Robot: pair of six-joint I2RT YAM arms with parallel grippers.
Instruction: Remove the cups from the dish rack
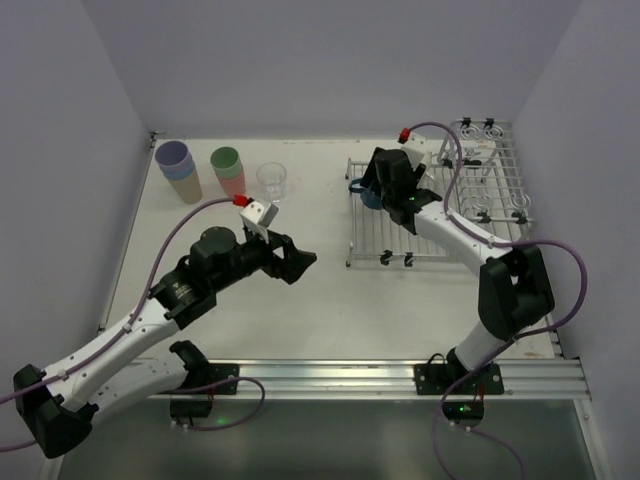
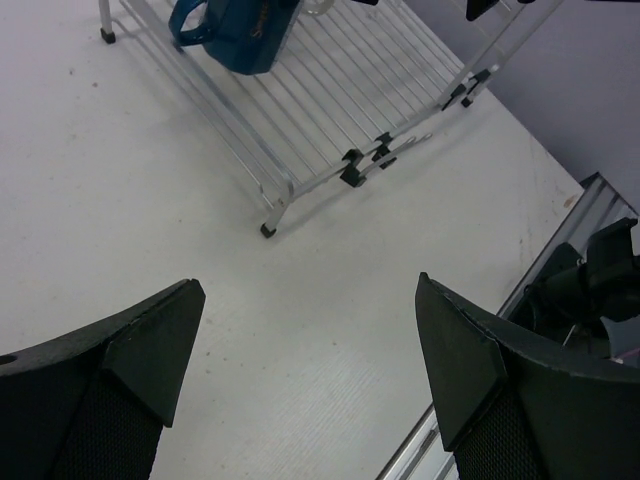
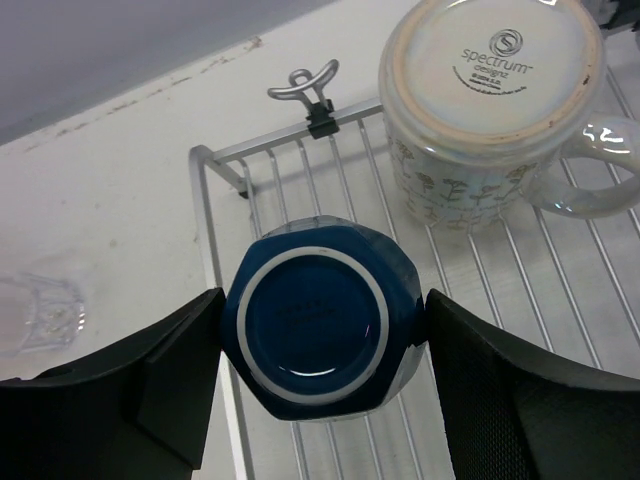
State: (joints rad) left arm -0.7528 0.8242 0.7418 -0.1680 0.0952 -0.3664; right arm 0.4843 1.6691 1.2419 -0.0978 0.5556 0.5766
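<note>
The silver wire dish rack (image 1: pixel 500 160) stands at the back right. A dark-blue handled mug (image 3: pixel 318 322) is held upside down above the rack's left end. My right gripper (image 3: pixel 322 335) is around it, with both fingers touching its sides. The mug also shows in the top view (image 1: pixel 366 192) and in the left wrist view (image 2: pixel 240 30). A white speckled mug (image 3: pixel 480 110) stands upside down on the rack (image 3: pixel 560 300) just behind it. My left gripper (image 1: pixel 300 262) is open and empty above the bare table, left of the rack (image 2: pixel 330 110).
On the table at the back left stand a lavender and blue tumbler stack (image 1: pixel 178 170), a green tumbler on a salmon-pink one (image 1: pixel 229 170) and a clear glass (image 1: pixel 272 180). The glass also shows in the right wrist view (image 3: pixel 40 310). Walls enclose the table.
</note>
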